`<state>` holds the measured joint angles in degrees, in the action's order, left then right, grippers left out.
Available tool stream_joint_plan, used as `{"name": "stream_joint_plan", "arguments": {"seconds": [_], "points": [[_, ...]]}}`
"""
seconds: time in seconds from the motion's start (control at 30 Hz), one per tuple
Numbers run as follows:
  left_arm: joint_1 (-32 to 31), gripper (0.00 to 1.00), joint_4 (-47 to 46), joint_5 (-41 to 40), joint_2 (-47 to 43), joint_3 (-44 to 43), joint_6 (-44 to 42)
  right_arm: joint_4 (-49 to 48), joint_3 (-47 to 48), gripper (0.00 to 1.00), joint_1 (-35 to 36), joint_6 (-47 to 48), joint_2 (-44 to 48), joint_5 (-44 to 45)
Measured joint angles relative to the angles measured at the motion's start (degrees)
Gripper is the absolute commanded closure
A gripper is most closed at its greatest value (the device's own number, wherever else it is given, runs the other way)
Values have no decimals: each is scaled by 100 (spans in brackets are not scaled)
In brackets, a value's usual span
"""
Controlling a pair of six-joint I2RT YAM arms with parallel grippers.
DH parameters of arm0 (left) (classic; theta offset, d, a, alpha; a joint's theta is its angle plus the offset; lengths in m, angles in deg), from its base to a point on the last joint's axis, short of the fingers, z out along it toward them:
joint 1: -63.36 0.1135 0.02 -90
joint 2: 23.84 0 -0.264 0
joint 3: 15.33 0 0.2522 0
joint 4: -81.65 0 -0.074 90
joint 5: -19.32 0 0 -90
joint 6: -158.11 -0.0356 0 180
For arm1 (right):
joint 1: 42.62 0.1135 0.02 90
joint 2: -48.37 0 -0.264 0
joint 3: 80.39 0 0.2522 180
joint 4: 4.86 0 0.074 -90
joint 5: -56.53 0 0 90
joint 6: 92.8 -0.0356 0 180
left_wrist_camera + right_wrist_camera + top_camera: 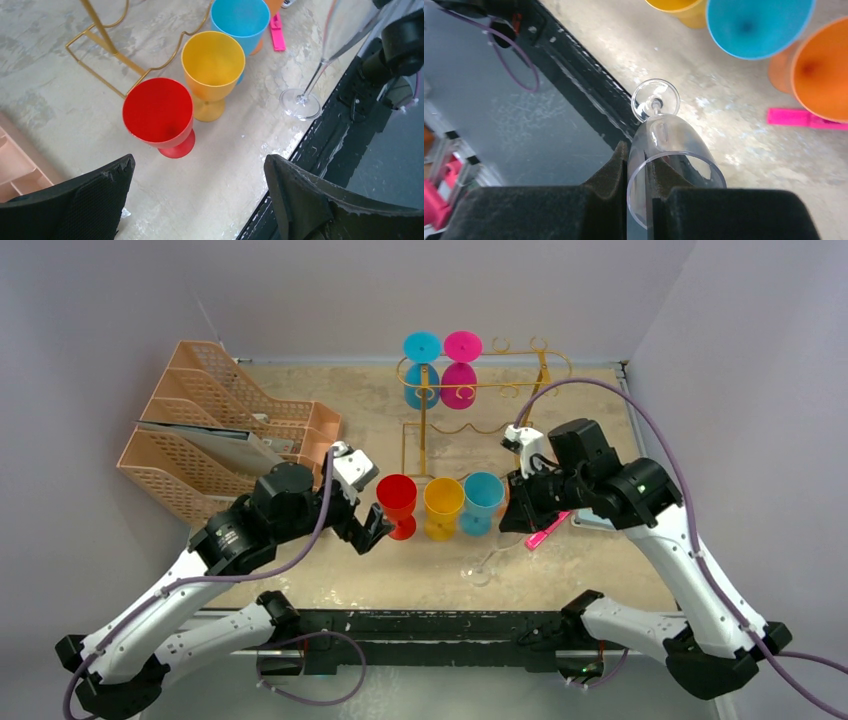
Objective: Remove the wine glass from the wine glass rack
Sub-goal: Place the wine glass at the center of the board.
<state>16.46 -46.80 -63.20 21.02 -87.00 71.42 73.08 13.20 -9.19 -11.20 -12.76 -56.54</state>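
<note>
While right gripper [640, 172] pinched its rim to carry it, wine glass [669, 137] hung tilted in the air in front of wine glass rack [424, 435]; left gripper [200, 165] spread, empty.

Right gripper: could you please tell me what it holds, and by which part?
The clear wine glass, its bowl wall pinched at the rim by the right gripper.

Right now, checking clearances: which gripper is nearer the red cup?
Left. The left gripper sits just left of the red cup; the right gripper is beyond the blue cup, holding a clear glass.
</note>
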Motion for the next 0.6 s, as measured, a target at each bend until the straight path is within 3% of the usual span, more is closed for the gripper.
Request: {"name": "stream_joint_plan", "arguments": {"seconds": [0.27, 0.6], "points": [[0, 0, 87, -326, -9, -448, 466, 424, -37, 100, 7, 457, 306, 918], [0, 0, 271, -337, 216, -756, 667, 212, -546, 100, 76, 492, 260, 1764]]}}
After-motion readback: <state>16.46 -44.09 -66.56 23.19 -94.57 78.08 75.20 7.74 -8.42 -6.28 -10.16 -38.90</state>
